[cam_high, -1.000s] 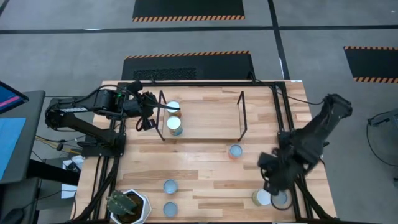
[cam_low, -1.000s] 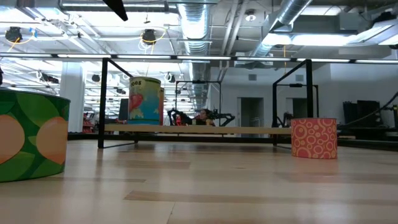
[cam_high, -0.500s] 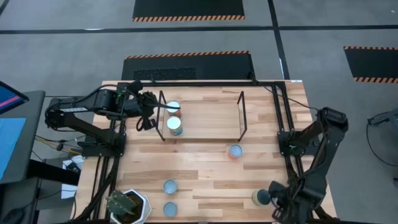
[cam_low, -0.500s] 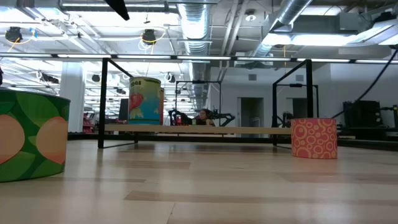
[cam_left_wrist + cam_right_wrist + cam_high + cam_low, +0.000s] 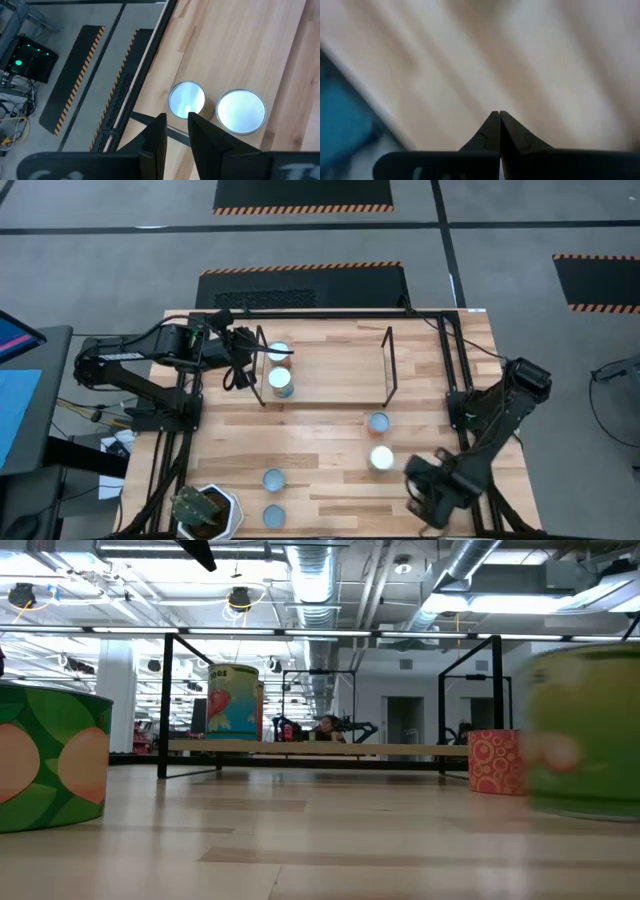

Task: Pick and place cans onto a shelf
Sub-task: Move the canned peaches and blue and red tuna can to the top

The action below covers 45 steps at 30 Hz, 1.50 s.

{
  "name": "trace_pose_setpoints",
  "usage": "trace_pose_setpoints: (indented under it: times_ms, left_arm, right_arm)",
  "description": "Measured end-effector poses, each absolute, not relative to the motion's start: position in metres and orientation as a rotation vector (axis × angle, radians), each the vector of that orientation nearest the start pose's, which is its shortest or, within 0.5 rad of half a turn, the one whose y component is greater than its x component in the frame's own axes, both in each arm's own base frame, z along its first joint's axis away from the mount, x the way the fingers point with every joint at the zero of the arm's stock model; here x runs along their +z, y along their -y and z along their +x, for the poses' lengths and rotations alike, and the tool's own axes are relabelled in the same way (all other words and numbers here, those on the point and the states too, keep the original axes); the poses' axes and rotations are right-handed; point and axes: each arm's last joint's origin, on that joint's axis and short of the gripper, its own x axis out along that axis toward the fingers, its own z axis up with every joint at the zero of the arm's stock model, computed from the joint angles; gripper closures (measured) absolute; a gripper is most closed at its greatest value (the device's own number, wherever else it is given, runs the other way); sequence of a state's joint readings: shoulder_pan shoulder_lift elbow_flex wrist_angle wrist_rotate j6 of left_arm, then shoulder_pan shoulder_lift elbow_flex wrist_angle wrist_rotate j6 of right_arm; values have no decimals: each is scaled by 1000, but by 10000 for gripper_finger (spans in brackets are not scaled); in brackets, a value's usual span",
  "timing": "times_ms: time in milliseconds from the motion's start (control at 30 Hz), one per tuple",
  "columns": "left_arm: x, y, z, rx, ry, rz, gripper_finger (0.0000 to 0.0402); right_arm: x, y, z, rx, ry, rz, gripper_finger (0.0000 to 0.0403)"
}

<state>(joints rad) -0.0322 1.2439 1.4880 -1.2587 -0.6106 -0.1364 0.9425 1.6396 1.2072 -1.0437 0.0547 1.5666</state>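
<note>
Left tool (image 5: 243,358) is hovering released at the shelf's (image 5: 330,380) left end by two cans (image 5: 281,381); right tool (image 5: 425,485), clenched empty, is moving above the lower right of the bench (image 5: 320,460) near a loose can (image 5: 381,458).

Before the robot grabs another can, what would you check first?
1. Right claw free: ok, it holds nothing.
2. Right claw ready to grab: not ok, its fingers are shut together.
3. A can within easy reach: ok, the white-topped can stands upright on the table close to the right claw, not touching it.
4. That can at rest: cannot tell.
5. Room on the shelf: ok, only two cans stand at its left end; the rest is bare.
6. Left claw out of the way: ok, it is open and empty at the shelf's left end, far from the right arm.
</note>
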Motion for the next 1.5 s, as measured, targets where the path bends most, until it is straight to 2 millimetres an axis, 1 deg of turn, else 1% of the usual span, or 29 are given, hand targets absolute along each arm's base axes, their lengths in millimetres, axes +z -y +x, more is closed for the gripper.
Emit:
trace_pose_setpoints:
  times_ms: [100,133,233,367,500,600,733,833,900,1067,1233,1400,1500]
  left_arm:
    - [390,-10,211,587,-955,208,331]
    - [389,-10,212,587,-958,210,331]
    - [387,-10,215,584,-972,222,331]
    - [384,-9,219,582,-989,228,331]
    - [382,-9,222,580,-1000,231,331]
    - [381,-9,225,583,-1000,233,331]
    - [379,-9,227,582,-1009,236,331]
    - [378,-9,228,581,-1013,236,331]
    - [379,-9,227,582,-1011,236,331]
    - [379,-9,227,581,-1011,236,331]
    - [379,-9,227,582,-1011,236,331]
    - [379,-9,227,578,-1014,242,331]
    - [379,-9,227,577,-1015,246,331]
  right_arm:
    - [223,-243,161,-448,-1631,602,390]
    - [223,-244,156,-465,-1671,601,390]
    - [222,-246,146,-509,-1692,585,390]
    - [220,-252,139,-497,-1702,558,390]
    - [198,-256,131,-523,-1777,510,390]
    - [182,-257,131,-557,-1785,483,390]
    - [169,-259,137,-558,-1797,424,390]
    - [156,-259,146,-548,-1825,389,390]
    - [149,-255,157,-533,-1840,386,390]
    - [146,-236,191,-447,-1821,389,390]
    - [149,-211,226,-388,-1699,327,390]
    - [157,-187,264,-377,-1496,251,390]
    - [166,-176,286,-388,-1377,194,390]
